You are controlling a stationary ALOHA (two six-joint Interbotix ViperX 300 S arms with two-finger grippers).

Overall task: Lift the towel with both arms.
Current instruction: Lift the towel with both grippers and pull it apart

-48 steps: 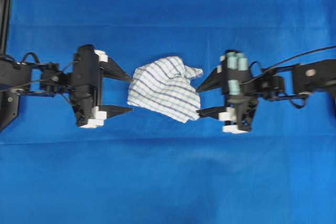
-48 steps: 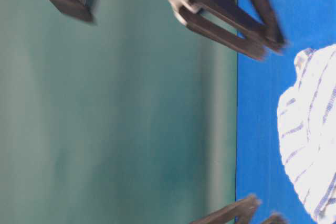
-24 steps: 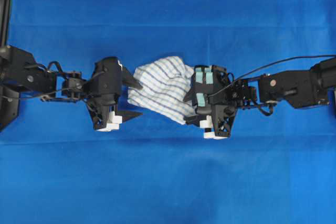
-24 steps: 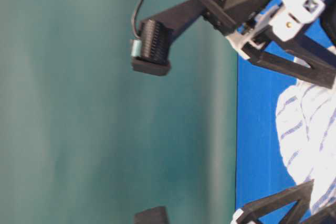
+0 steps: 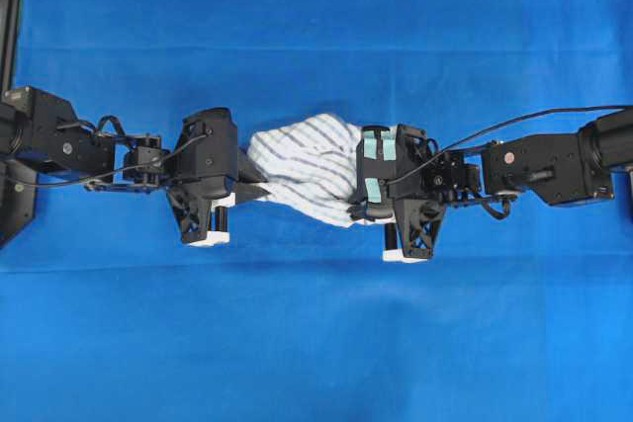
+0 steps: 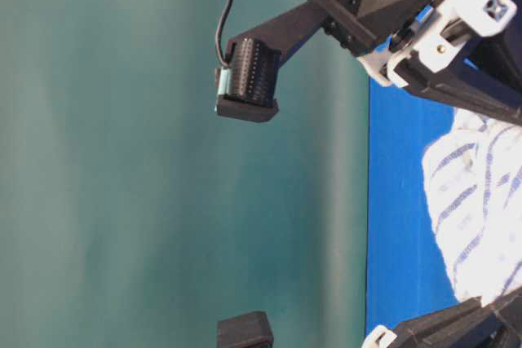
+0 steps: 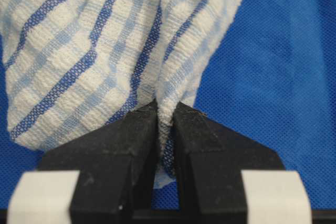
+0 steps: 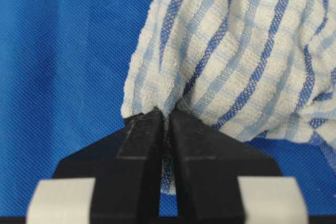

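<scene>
We have brought both arms inward, and our left end effector (image 7: 165, 114) and right end effector (image 8: 167, 115), earlier spread wide, now pinch opposite edges of the white blue-striped cloth towel (image 5: 307, 170). The towel has bunched narrower between them.

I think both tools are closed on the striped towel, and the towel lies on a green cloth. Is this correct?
Not quite. Both the left tool and the right tool do pinch the towel, but the cloth under it is blue, not green, as the overhead view shows.
</scene>
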